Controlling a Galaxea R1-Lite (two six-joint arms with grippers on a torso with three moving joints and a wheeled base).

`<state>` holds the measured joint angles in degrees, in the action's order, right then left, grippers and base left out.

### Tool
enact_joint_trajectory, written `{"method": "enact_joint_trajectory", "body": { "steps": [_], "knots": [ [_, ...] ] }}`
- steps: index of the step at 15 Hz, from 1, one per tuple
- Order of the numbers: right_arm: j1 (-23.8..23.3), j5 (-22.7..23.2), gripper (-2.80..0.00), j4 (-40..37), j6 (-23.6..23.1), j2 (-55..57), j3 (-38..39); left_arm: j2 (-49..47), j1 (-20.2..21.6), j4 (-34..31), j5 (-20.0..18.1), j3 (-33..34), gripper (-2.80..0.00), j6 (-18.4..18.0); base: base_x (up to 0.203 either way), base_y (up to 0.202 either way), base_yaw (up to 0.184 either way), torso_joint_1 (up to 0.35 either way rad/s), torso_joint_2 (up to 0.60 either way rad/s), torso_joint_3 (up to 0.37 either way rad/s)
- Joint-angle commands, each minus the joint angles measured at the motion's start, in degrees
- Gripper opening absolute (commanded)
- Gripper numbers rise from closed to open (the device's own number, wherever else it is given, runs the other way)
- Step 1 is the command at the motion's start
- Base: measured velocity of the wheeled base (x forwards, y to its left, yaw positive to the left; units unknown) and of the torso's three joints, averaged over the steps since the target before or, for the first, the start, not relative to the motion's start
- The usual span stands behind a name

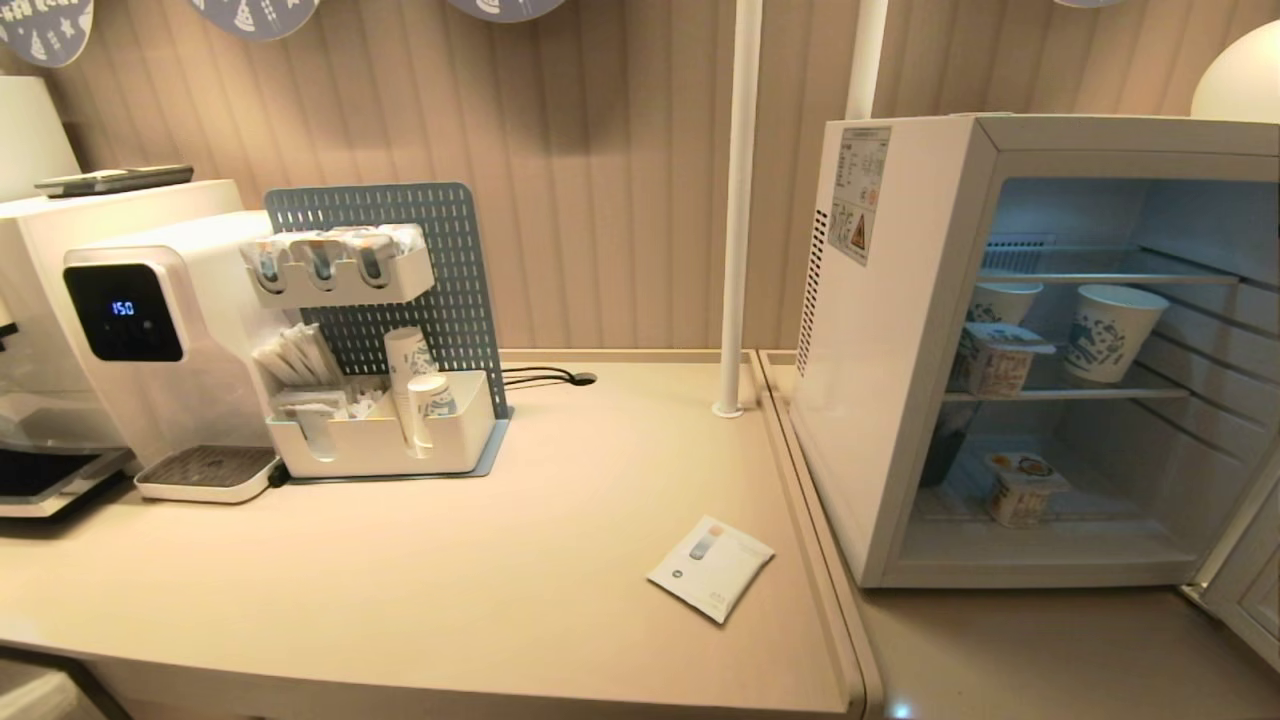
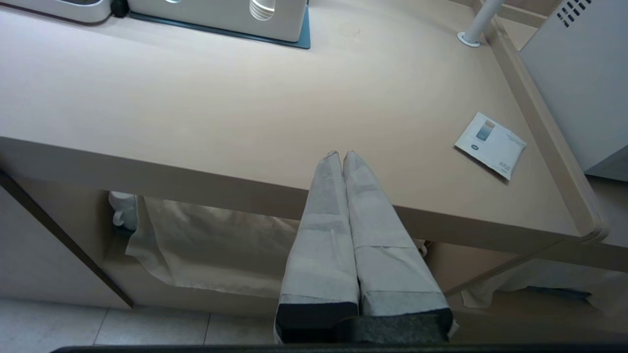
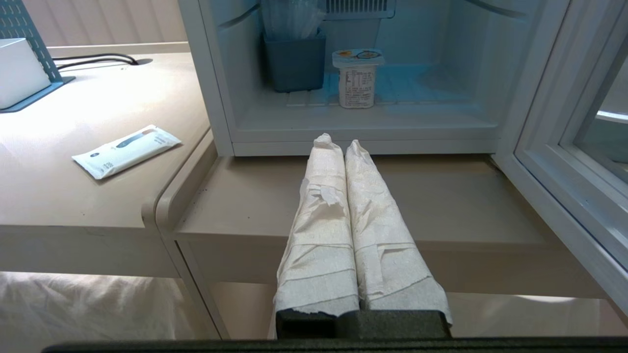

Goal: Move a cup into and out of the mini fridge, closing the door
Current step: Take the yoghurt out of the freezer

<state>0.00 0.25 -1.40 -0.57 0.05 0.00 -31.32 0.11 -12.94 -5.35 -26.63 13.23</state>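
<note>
The white mini fridge (image 1: 890,340) stands open at the right on a lower counter. Its door (image 1: 1245,590) is swung out at the far right, and its pale frame (image 3: 564,162) shows in the right wrist view. The small white cup (image 1: 1020,488) with a yellow-orange foil lid stands upright on the fridge floor (image 3: 357,78). A similar small cup (image 1: 1000,358) sits on the middle shelf. My right gripper (image 3: 338,143) is shut and empty, level with the counter's front, short of the fridge. My left gripper (image 2: 342,154) is shut and empty over the table's front edge. Neither arm shows in the head view.
Two patterned paper cups (image 1: 1108,330) stand on the middle shelf, and a blue container (image 3: 294,61) is at the back of the fridge floor. A white sachet (image 1: 711,567) lies near the table's right edge. A water dispenser (image 1: 150,340), pegboard organiser (image 1: 385,400) and white pole (image 1: 738,200) stand behind.
</note>
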Motion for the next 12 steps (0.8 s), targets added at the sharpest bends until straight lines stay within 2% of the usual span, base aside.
{"method": "enact_joint_trajectory", "body": {
  "steps": [1, 4, 6, 7, 9, 10, 11, 12],
  "knots": [
    [0.0, 0.02, -2.8, -0.09, -0.13, 0.04, -0.09, 0.46, -0.32, 0.47, -0.41, 1.89, -2.8, -0.21, 0.0, 0.0, 0.0, 0.0, 0.0, 0.0],
    [0.0, 0.02, -2.8, -0.09, -0.05, 0.04, 0.0, 16.83, -0.83, -0.4, -1.01, 3.51, -2.8, -2.47, 0.0, 0.0, 0.0, 0.0, 0.0, 0.0],
    [0.0, 0.02, -2.8, -0.09, -0.05, 0.04, 0.0, 27.06, -0.63, -0.38, -2.07, 6.41, -2.8, -7.08, 0.0, 0.0, 0.0, 0.0, 0.0, 0.0],
    [0.0, 0.02, -2.8, -0.09, -0.05, 0.04, -0.09, 30.47, -0.56, 1.48, -2.32, 9.39, -2.8, -10.23, 0.0, 0.0, 0.0, 0.0, 0.0, 0.0],
    [0.0, 0.02, -2.8, -0.09, -0.05, 0.04, -0.06, 31.76, -0.48, 10.61, -2.46, 20.47, -2.8, -13.33, 0.0, 0.0, 0.0, 0.0, 0.0, 0.0],
    [0.0, 0.08, -2.8, 0.02, -0.38, -0.13, -0.01, 31.63, -0.45, 13.73, -2.42, 25.0, -2.8, -12.8, 0.0, 0.0, 0.0, 0.0, 0.0, 0.0],
    [0.0, 0.2, -2.8, -0.19, -1.0, -0.14, -0.4, 31.53, -0.42, 15.56, -2.46, 27.03, -2.8, -10.67, 0.0, 0.0, 0.0, 0.0, 0.0, 0.0],
    [0.0, 0.59, -2.8, -0.69, -3.88, 0.12, -0.98, 31.43, -0.4, 16.87, -2.51, 26.86, -2.8, -6.33, 0.0, 0.0, 0.0, 0.0, 0.0, 0.0]
  ]
}}
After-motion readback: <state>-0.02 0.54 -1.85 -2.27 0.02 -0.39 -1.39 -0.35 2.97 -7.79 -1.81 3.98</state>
